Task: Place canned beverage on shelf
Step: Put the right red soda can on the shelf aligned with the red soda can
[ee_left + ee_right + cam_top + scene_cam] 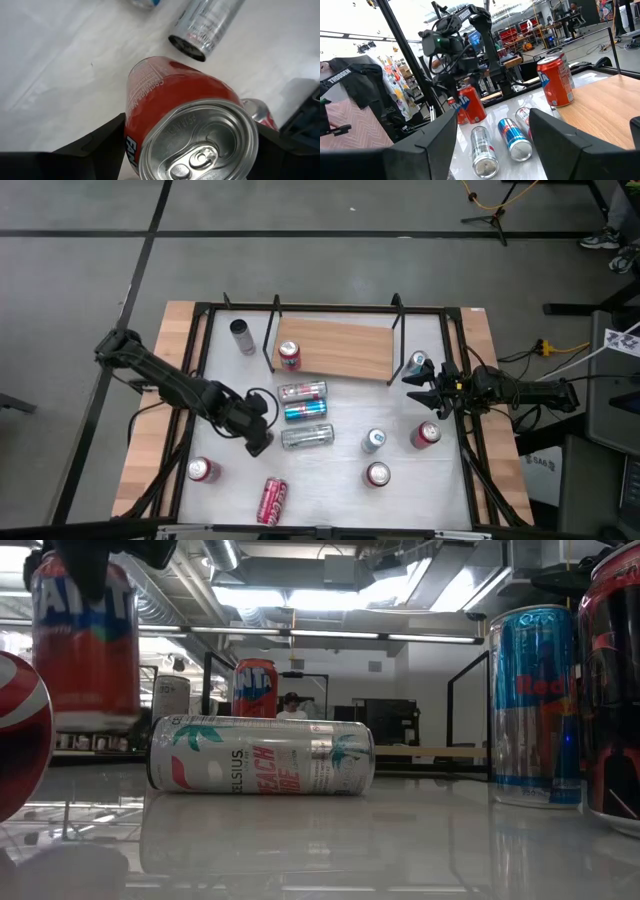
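Left gripper (258,442) pinches an upright red can (185,125); shelf (340,346) lies beyond it; right gripper (418,387) spread, nearer.

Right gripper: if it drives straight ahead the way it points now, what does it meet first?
Likely the lying cans just ahead of the open right gripper, beside the shelf. Depth is hard to judge; it may pass over them.

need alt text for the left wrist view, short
The left hand grips a red Fanta can, seen from above with its silver pull-tab top nearest the camera. Beyond it on the white tabletop a silver can lies on its side, and another red can peeks out beside the held one.
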Tool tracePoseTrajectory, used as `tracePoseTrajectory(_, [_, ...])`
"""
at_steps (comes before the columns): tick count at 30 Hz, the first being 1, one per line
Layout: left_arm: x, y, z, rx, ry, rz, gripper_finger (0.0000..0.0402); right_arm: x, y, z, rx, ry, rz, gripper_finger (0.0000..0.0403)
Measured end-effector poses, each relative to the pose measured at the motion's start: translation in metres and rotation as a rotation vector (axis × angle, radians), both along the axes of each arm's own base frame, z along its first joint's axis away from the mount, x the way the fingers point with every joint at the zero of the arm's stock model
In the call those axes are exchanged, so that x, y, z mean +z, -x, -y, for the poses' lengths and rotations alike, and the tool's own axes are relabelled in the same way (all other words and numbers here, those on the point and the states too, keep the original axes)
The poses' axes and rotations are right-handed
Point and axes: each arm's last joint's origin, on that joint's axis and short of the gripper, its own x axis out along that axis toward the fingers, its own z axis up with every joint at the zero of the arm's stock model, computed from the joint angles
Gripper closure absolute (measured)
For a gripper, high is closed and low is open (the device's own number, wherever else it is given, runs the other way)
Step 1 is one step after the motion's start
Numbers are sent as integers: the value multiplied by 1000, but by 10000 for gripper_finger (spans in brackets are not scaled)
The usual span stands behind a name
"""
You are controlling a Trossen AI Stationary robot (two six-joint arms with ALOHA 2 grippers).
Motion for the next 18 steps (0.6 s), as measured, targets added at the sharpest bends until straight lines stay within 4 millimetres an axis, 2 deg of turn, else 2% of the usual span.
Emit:
tracePoseTrajectory(10, [18,6,-21,-58,35,71,104,0,0,0,0,0,0,164])
tracePoseTrajectory(18, [25,4,-41,-83,5,113,104,0,0,0,0,0,0,164])
